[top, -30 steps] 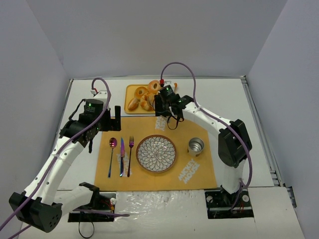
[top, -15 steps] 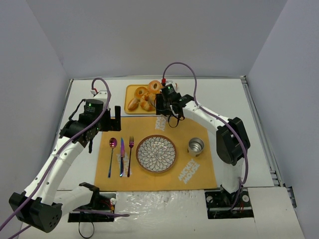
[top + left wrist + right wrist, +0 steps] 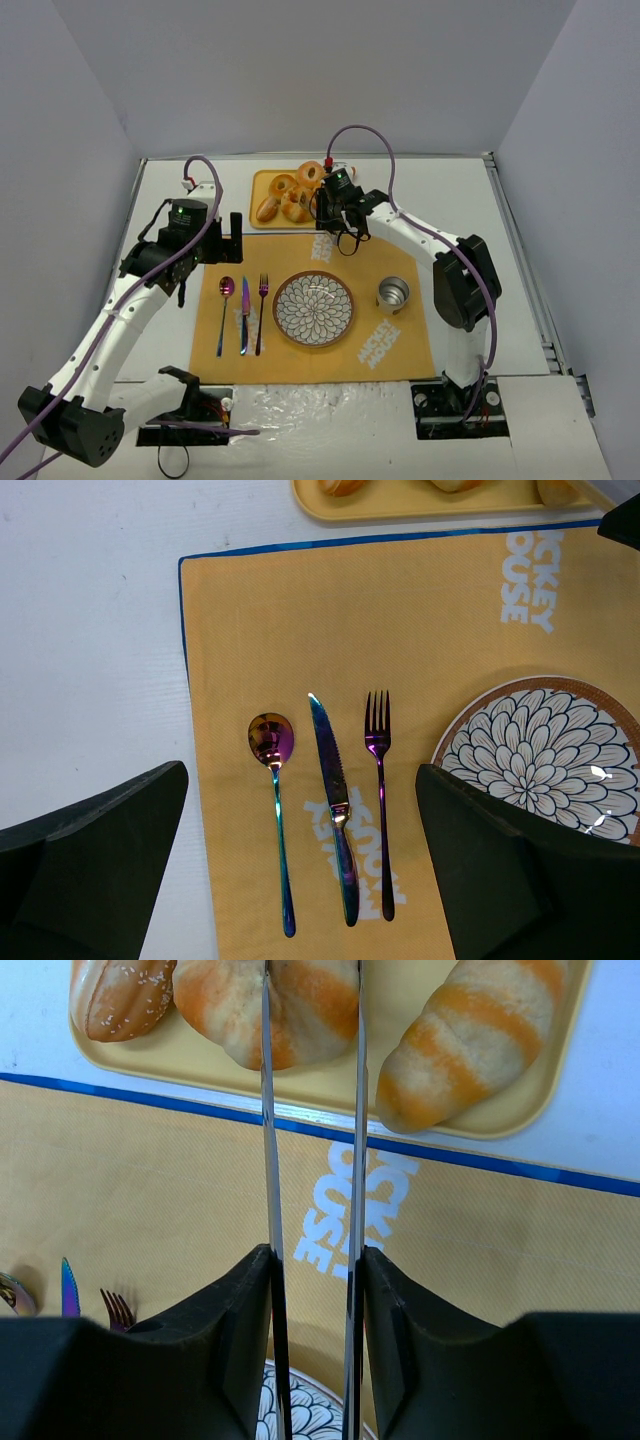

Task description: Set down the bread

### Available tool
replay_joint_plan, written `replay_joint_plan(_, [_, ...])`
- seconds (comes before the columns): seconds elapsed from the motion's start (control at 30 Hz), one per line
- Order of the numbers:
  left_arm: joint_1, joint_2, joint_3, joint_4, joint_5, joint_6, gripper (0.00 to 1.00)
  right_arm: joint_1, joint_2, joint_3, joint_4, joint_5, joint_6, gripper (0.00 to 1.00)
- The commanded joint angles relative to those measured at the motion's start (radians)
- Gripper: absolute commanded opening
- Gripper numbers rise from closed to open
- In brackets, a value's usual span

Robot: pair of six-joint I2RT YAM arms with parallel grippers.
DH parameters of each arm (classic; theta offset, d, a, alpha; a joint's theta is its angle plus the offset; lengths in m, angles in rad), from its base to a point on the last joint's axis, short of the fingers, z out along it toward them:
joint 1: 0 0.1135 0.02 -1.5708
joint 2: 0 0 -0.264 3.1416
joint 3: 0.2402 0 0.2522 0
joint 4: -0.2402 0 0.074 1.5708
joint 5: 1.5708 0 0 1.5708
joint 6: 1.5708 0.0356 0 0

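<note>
Several bread rolls (image 3: 284,203) lie on a yellow tray (image 3: 262,180) behind the orange placemat (image 3: 400,340). My right gripper (image 3: 327,207) is shut on metal tongs (image 3: 268,1160), whose two blades reach over the tray edge (image 3: 330,1090). In the right wrist view the blades stand on either side of an orange-striped roll (image 3: 310,1000), a little apart. Whether they touch it I cannot tell. The flower-patterned plate (image 3: 313,309) sits bare in the middle of the mat. My left gripper (image 3: 222,245) is open and empty above the cutlery (image 3: 330,780).
A spoon (image 3: 272,750), knife (image 3: 328,770) and fork (image 3: 379,770) lie left of the plate (image 3: 545,750). A metal cup (image 3: 392,295) stands right of the plate. A seeded roll (image 3: 120,995) and a long striped roll (image 3: 480,1040) flank the one between the tongs.
My right gripper with the tongs has edged slightly back and right toward the tray. The left arm has not moved.
</note>
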Motion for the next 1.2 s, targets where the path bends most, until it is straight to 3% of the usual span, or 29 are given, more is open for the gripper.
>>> replay_joint_plan(0.0, [-0.005,-0.009,0.018,0.028,-0.020,0.006,0.96,-0.002,-0.063,0.007,0.052,0.001,0.001,0.08])
replay_joint_plan(0.13, [-0.005,-0.008,0.018,0.027,-0.020,0.006,0.96,-0.001,-0.131,-0.016,0.049,0.005,0.001,0.00])
replay_joint_plan(0.47, [-0.005,-0.006,0.018,0.028,-0.022,0.006,0.96,0.003,-0.301,-0.069,0.023,0.001,-0.007,0.00])
replay_joint_plan(0.67, [-0.005,-0.008,0.018,0.026,-0.023,0.005,0.96,0.038,-0.425,-0.167,0.006,-0.082,-0.007,0.00])
replay_joint_plan(1.17, [-0.005,-0.008,0.020,0.027,-0.019,0.003,0.96,0.259,-0.773,-0.436,-0.209,-0.040,0.033,0.01])
